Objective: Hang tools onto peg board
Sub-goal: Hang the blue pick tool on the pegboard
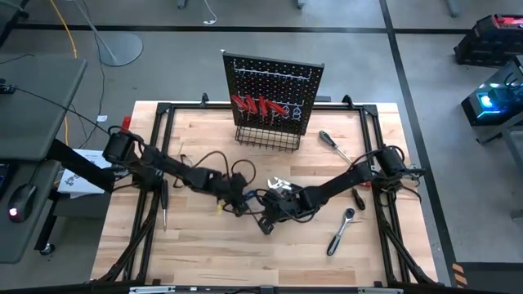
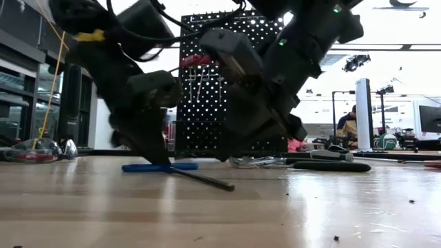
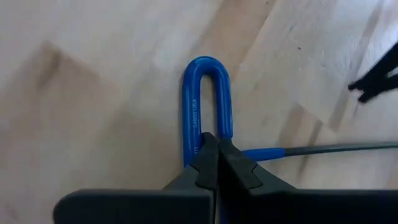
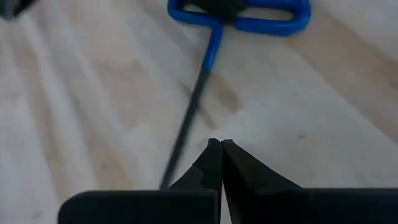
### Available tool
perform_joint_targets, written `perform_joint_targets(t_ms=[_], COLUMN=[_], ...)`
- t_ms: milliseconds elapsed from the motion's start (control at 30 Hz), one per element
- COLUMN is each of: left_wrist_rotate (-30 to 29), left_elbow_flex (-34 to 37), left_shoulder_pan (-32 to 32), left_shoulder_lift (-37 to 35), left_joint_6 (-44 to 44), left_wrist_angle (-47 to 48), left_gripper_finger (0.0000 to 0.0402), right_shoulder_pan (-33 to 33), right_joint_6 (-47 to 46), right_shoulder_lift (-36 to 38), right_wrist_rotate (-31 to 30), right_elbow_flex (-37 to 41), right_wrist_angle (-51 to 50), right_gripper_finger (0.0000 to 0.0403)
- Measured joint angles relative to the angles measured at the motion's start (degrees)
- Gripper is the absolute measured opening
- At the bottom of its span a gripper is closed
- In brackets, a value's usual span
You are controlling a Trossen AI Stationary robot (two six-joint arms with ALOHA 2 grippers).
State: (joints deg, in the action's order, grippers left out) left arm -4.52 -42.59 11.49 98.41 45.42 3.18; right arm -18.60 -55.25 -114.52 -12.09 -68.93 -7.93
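Note:
The blue-handled T-key (image 3: 205, 87) lies on the wooden table, its thin shaft (image 4: 189, 118) pointing toward the near edge. My left gripper (image 3: 217, 139) is shut, with its tips down on the key's loop handle at table centre (image 1: 239, 198). My right gripper (image 4: 219, 143) is shut and empty, low over the table just beside the shaft's free end (image 1: 265, 222). The black peg board (image 1: 274, 86) stands at the far edge, with red-handled tools (image 1: 257, 104) on its hooks and a wire basket (image 1: 265, 137) along its bottom. My left gripper has its shut fingertips (image 3: 208, 146) on the middle of the blue loop handle (image 3: 227, 127), where the shaft joins it. The fingers come slanting down from the table's left. The handle lies flat on the table (image 2: 160, 167). Whether the fingers pinch a bar, I cannot tell.
A silver adjustable wrench lies just behind the grippers. A chrome ratchet (image 1: 341, 231) lies at the near right, a black-handled screwdriver (image 1: 333, 144) at the far right, and another screwdriver (image 1: 163, 204) at the left. Cables trail over the table's centre.

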Motion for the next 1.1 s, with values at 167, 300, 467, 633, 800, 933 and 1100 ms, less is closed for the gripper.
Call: perform_joint_targets(t_ms=[167, 300, 467, 633, 800, 933, 1100], left_wrist_rotate=[-7.19, -7.79, -8.22, -8.12, -6.20, -3.46, 2.95], left_elbow_flex=[0.07, 0.11, 0.19, 0.22, 0.21, 0.22, 0.33], left_shoulder_pan=[4.10, 4.23, 4.27, 4.27, 4.97, 6.36, 8.79], left_shoulder_lift=[0.11, 0.15, 0.15, 0.20, 0.20, 0.15, 0.26], left_joint_6=[13.13, 19.10, 24.76, 27.48, 29.81, 34.11, 37.83], left_wrist_angle=[0.19, -0.05, -0.54, -1.01, -1.26, -2.08, -7.04], left_gripper_finger=[0.0000, 0.0000, 0.0000, 0.0000, 0.0000, 0.0000, 0.0000], right_shoulder_pan=[0.31, 0.25, -0.28, -1.23, -1.56, -1.61, -1.61], right_joint_6=[6.16, 7.76, 7.16, 4.73, 4.97, 4.50, 5.77], right_shoulder_lift=[0.00, -0.67, -3.43, -4.63, -3.93, -3.87, -3.59], right_wrist_rotate=[6.77, 7.45, 8.96, 8.77, 8.17, 8.34, 8.41], right_elbow_flex=[0.00, 0.00, -0.02, -0.14, -0.33, -0.39, -0.35], right_wrist_angle=[7.14, 7.83, 8.43, 7.62, 2.05, -1.36, -2.39], right_gripper_finger=[0.0000, 0.0000, 0.0000, 0.0000, 0.0000, 0.0000, 0.0000])
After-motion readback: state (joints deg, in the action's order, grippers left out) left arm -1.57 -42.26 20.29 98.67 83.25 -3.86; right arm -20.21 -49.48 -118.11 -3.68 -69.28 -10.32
